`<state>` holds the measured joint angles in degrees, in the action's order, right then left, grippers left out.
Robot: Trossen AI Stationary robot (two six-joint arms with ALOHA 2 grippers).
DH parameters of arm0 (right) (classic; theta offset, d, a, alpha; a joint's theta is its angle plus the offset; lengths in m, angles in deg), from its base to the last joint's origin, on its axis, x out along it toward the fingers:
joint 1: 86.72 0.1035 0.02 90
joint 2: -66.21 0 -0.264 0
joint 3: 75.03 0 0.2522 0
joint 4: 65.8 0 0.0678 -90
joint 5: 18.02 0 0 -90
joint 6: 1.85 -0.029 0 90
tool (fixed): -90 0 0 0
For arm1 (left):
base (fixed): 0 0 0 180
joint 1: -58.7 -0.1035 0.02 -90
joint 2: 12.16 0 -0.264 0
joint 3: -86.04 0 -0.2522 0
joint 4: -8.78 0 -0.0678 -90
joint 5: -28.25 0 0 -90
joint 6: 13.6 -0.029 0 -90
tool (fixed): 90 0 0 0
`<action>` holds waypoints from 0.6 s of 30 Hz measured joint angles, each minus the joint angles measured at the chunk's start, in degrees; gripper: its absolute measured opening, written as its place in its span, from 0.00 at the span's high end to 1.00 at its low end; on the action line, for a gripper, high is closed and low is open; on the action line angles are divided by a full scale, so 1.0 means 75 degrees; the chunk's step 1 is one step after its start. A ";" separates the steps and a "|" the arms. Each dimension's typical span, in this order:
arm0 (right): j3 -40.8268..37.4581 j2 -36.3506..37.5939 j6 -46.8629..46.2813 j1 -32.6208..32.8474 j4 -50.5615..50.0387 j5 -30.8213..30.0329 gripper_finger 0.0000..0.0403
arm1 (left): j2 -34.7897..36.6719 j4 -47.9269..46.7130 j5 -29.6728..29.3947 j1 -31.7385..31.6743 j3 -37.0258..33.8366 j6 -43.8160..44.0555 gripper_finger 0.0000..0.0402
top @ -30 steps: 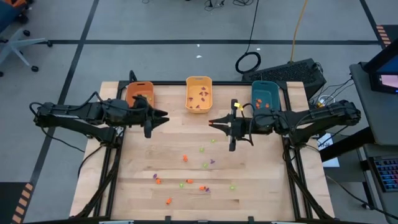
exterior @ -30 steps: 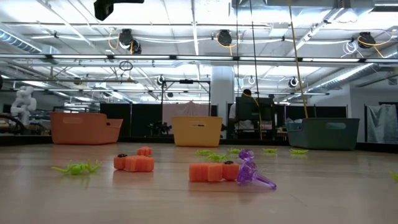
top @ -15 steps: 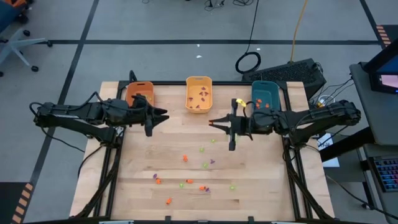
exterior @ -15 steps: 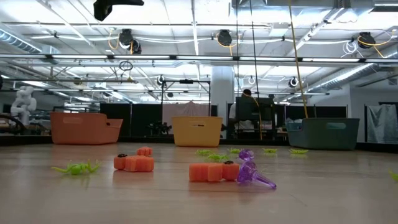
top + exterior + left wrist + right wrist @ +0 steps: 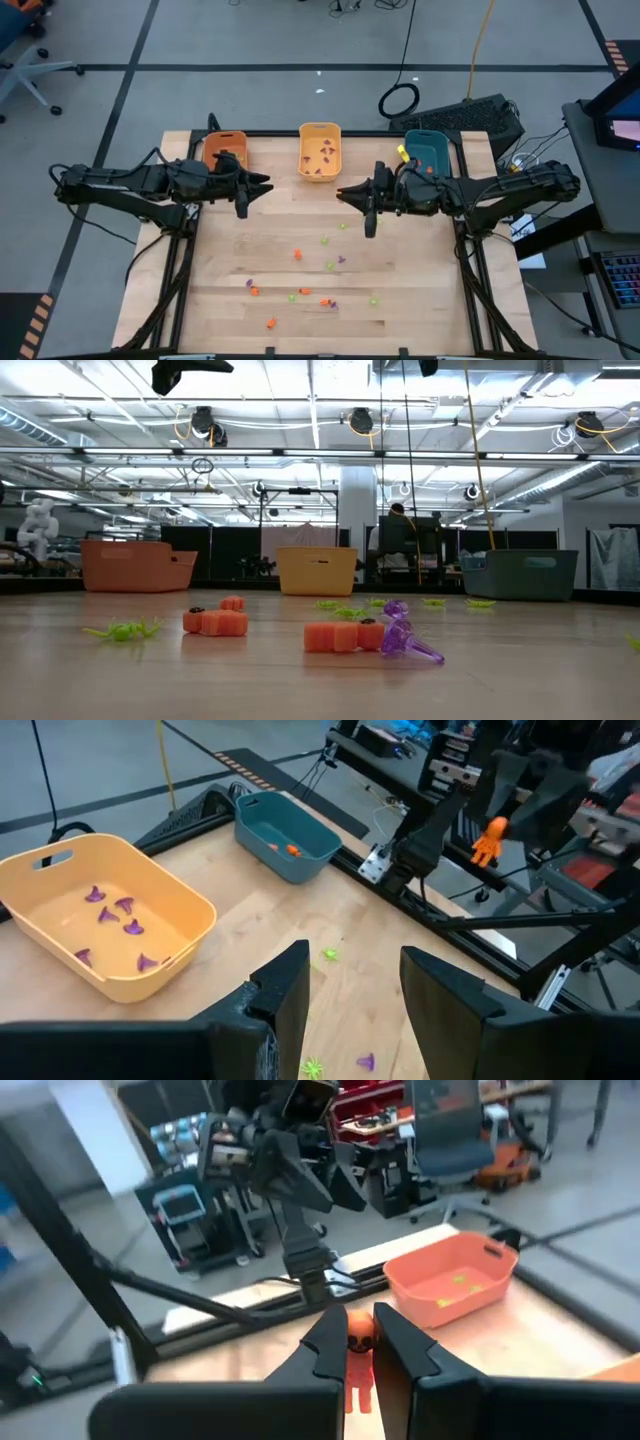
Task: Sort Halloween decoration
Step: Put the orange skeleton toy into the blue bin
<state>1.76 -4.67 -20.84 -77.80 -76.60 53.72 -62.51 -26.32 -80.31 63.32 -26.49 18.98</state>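
The right gripper (image 5: 347,194) is clamped on 1 orange skeleton trinket (image 5: 360,1338), hanging long axis downward, just right of the yellow bin (image 5: 320,150). Its likely drop, the teal bin (image 5: 427,152), lies behind it on the yellow bin's right. The left gripper (image 5: 262,184) waits empty, half open, beside the orange bin (image 5: 224,148).
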 joint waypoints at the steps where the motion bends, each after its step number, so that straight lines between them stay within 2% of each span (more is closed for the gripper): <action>1: 0.0000 0.0000 -0.0263 -0.0036 0.0000 0.0008 0.98 | -0.0012 -0.0006 0.0000 0.0003 0.0000 0.0000 0.61; 7: 0.0000 0.0005 -0.2561 -0.0414 -0.0161 0.0072 0.98 | -0.0139 -0.0010 0.0000 0.0000 0.0000 -0.0052 0.61; 10: -0.0006 0.0057 -0.3551 -0.0784 -0.0385 0.0507 0.98 | -0.0222 -0.0017 0.0003 0.0000 0.0000 -0.0055 0.61; 13: -0.0006 0.0174 -0.4085 -0.1228 -0.0670 0.1002 0.98 | -0.0302 -0.0018 0.0000 0.0000 0.0000 -0.0055 0.61; 18: -0.0003 0.0367 -0.4282 -0.2060 -0.1595 0.1072 0.98 | -0.0388 -0.0010 0.0003 0.0002 0.0000 -0.0047 0.61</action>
<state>1.73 -1.91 -52.95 -93.25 -88.56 61.76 -65.43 -26.40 -80.29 63.33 -26.49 18.63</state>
